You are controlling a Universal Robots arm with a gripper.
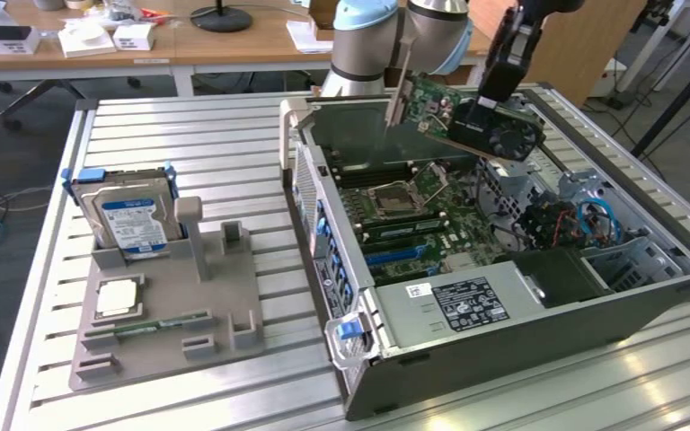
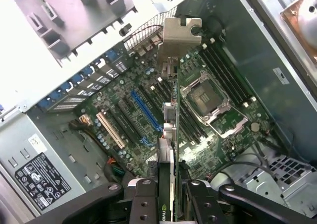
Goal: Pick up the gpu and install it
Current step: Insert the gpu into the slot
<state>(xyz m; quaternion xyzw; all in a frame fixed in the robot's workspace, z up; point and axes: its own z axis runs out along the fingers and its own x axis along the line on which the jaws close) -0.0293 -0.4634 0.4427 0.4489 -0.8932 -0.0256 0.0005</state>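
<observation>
Both jaws of the gripper are pinching the gpu along its edge, holding it tilted in the air above the open computer case, with its metal bracket nearest the rear wall. Below, the motherboard is showing its blue slot free. That tilt is probably risking the bracket snagging the wall, or the card edge missing the slot and scraping components.

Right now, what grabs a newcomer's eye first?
The graphics card, clamped in the gripper, hangs tilted above the open computer case. At the exterior view's left, a hard drive stands upright in a grey holder.
</observation>
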